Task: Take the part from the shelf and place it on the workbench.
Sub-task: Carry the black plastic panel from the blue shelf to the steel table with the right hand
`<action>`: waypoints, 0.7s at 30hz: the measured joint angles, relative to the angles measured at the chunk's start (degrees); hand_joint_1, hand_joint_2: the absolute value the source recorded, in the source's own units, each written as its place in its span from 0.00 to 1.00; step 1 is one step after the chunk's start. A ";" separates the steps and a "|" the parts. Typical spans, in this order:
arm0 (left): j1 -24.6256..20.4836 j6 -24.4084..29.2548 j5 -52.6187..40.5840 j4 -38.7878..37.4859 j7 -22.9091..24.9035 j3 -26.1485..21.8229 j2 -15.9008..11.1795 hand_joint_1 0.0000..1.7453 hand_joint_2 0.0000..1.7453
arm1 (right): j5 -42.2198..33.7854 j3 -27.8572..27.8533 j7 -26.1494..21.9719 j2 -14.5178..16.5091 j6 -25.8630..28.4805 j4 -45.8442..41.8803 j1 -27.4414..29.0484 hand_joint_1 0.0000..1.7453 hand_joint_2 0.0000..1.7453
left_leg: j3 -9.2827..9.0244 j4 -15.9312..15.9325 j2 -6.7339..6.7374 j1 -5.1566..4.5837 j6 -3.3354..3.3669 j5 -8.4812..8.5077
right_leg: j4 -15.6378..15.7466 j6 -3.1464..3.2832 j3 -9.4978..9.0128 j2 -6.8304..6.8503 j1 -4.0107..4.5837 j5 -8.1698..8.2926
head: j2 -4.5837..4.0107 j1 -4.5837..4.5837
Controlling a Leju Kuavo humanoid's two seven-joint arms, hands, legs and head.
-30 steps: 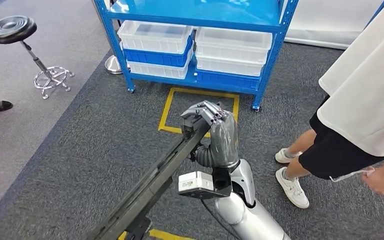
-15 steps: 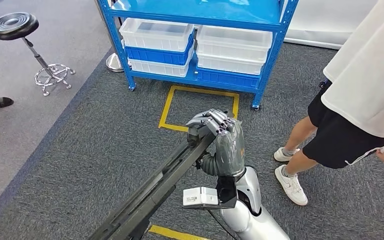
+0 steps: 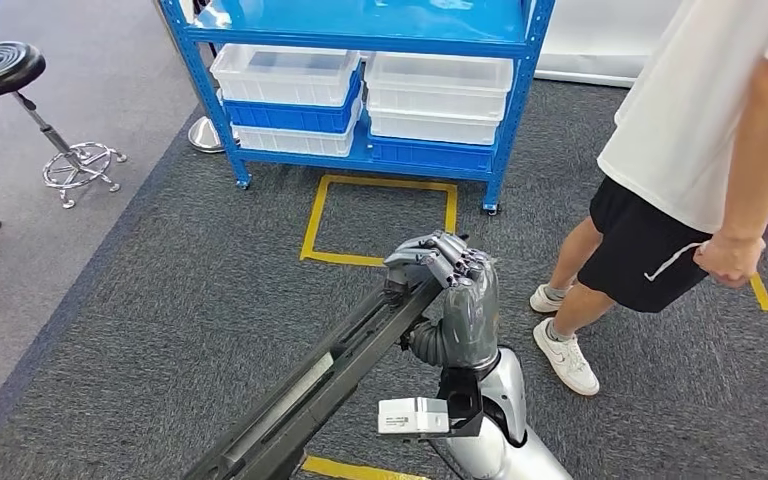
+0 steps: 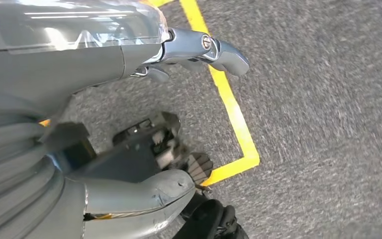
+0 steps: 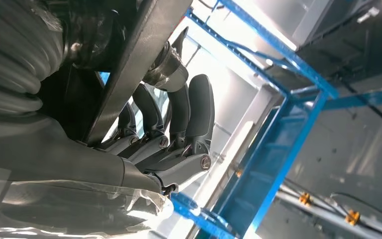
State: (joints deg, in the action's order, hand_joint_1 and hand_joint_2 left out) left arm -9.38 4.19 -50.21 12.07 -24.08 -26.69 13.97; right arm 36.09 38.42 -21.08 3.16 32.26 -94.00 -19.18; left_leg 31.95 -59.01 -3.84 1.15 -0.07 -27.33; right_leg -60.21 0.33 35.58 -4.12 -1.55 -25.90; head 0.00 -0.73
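The part (image 3: 330, 375) is a long dark metal rail that runs from the lower left up to the middle of the head view. My right hand (image 3: 450, 300) grips its far end, fingers wrapped over the top, above the grey carpet. The right wrist view shows those fingers (image 5: 179, 119) curled round the dark bar (image 5: 139, 59). My left hand (image 4: 129, 124) hangs over the floor with its fingers (image 4: 214, 47) and thumb (image 4: 154, 191) apart. A dark piece sits between them, and I cannot tell whether the hand touches it.
The blue shelf (image 3: 360, 25) stands ahead with white and blue bins (image 3: 285, 75) on its lower level. A yellow tape square (image 3: 380, 220) marks the carpet before it. A person (image 3: 680, 180) stands close on the right. A black stool (image 3: 0, 70) is at the far left.
The whole picture has shifted, so the camera moved. The person stands in about the same place, one arm still hanging down. My right hand still grips the part the same way.
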 joint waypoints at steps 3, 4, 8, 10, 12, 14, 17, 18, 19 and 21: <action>0.07 0.07 0.00 0.01 -0.07 0.00 -0.14 0.00 1.00 | -0.10 -0.04 -0.18 -0.12 0.12 -0.30 0.48 1.00 1.00 | -0.50 1.46 0.75 -0.20 0.60 0.49 | 0.68 -1.31 0.28 -1.00 -0.32 0.78 | -0.02 -0.01; 0.05 0.08 0.01 0.01 -0.11 0.00 -0.15 0.00 1.00 | -0.12 -0.06 -0.22 -0.20 0.18 -0.42 0.59 1.00 1.00 | -0.66 2.05 1.41 -0.12 0.96 0.91 | 0.42 -1.54 0.51 -0.33 -0.20 0.50 | -0.02 0.01; 0.18 0.08 0.00 0.02 -0.20 0.00 -0.16 0.00 1.00 | -0.20 -0.11 -0.36 -0.46 0.45 -0.64 0.94 1.00 1.00 | -0.54 2.99 4.39 -0.26 1.87 1.71 | -10.69 -1.73 5.72 3.37 0.22 -5.92 | -0.02 0.06; 0.27 0.08 0.00 0.01 -0.19 0.00 -0.17 0.00 1.00 | -0.24 -0.11 -0.37 -0.63 0.55 -0.64 1.30 1.00 1.00 | -0.25 2.74 5.86 -0.52 1.91 1.66 | -14.07 -1.81 6.99 3.63 0.26 -6.68 | -0.01 0.08; 0.24 0.08 0.00 0.01 -0.19 0.00 -0.16 0.00 1.00 | -0.27 -0.11 -0.37 -0.73 0.62 -0.69 1.45 1.00 1.00 | -0.12 2.37 7.17 -0.78 1.87 1.51 | -8.93 -1.39 3.66 4.47 0.47 -3.82 | -0.01 0.09; 0.17 0.07 0.00 0.02 -0.20 0.00 -0.13 0.00 1.00 | -0.27 -0.11 -0.37 -0.73 0.63 -0.85 1.42 1.00 1.00 | -0.05 1.86 8.23 -1.12 1.63 1.20 | -1.45 -0.50 -0.64 6.60 1.03 -1.52 | -0.02 0.06; 0.07 0.07 0.00 0.02 -0.21 0.00 -0.12 0.00 1.00 | -0.26 -0.12 -0.39 -0.73 0.64 -1.05 1.41 1.00 1.00 | -0.08 1.53 9.58 -1.36 0.85 0.92 | 1.39 0.16 -1.85 6.93 1.53 -0.90 | -0.02 0.03; 0.04 0.08 0.00 0.02 -0.21 0.00 -0.12 0.00 1.00 | -0.26 -0.13 -0.39 -0.74 0.64 -1.09 1.42 1.00 1.00 | -0.15 1.54 9.84 -1.31 0.54 0.87 | 1.47 0.38 -1.80 6.37 1.41 -0.72 | -0.02 0.05; 0.00 0.08 0.00 0.02 -0.21 0.00 -0.12 0.00 1.00 | -0.26 -0.14 -0.40 -0.74 0.65 -1.13 1.44 1.00 1.00 | -0.12 1.28 9.24 -1.20 0.18 0.56 | 1.69 0.63 -1.76 5.80 1.20 -0.46 | -0.01 0.04; -0.03 0.07 -0.01 0.02 -0.21 0.00 -0.14 0.00 1.00 | -0.26 -0.15 -0.40 -0.70 0.64 -1.20 1.40 1.00 1.00 | 1.10 -1.85 6.58 -0.92 -0.55 -1.89 | 2.05 1.16 -1.69 4.82 0.68 0.10 | 0.00 0.01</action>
State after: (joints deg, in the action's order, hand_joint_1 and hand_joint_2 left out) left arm -9.41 4.26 -50.22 12.09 -24.29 -26.69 13.84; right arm 35.83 38.27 -21.48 2.46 32.90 -95.20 -17.78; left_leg 33.04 -60.86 2.74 0.23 -0.62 -29.22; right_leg -58.16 1.49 33.89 0.70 -0.87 -25.80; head -0.01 -0.72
